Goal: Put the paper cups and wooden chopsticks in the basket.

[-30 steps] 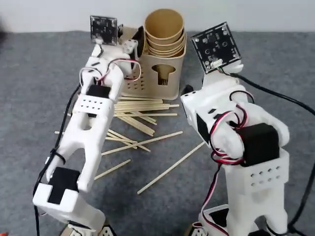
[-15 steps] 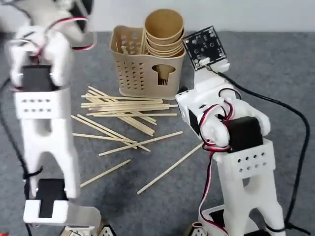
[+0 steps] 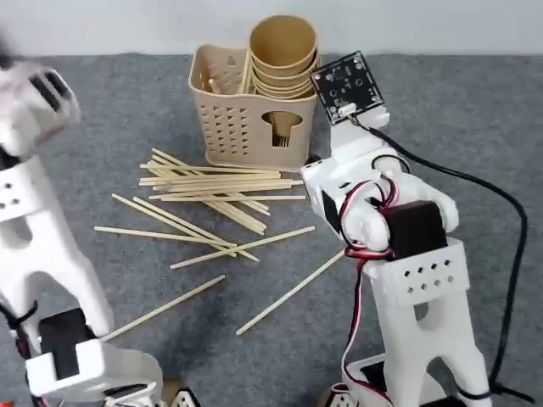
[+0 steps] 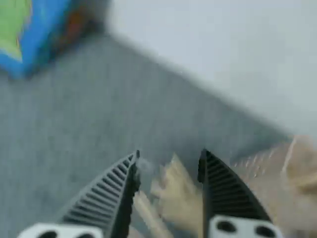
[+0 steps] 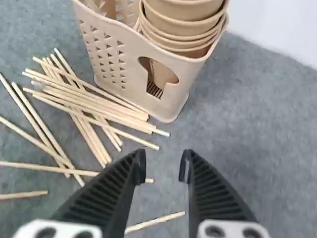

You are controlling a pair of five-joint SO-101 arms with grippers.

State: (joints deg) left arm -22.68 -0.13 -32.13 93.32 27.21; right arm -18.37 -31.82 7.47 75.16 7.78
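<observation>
A beige perforated basket (image 3: 242, 127) stands at the back of the grey mat, with a stack of paper cups (image 3: 284, 51) in its right half. Many wooden chopsticks (image 3: 212, 191) lie scattered in front of it. My right gripper (image 5: 162, 156) hangs open and holds nothing, just before the basket (image 5: 124, 69), the cups (image 5: 183, 22) and the pile of chopsticks (image 5: 84, 99). My left arm (image 3: 34, 212) stands raised at the far left. Its gripper (image 4: 169, 158) is open, with blurred tan shapes far behind the gap and the basket (image 4: 282, 168) off to one side.
My right arm (image 3: 382, 212) rises from the front right, and its black cable (image 3: 501, 203) trails over the mat. Loose chopsticks (image 3: 288, 292) reach toward the front. A blue and green object (image 4: 34, 34) sits by the wall.
My left arm has pulled away from the basket and swung up to the far left. My right arm has shifted slightly left toward the basket.
</observation>
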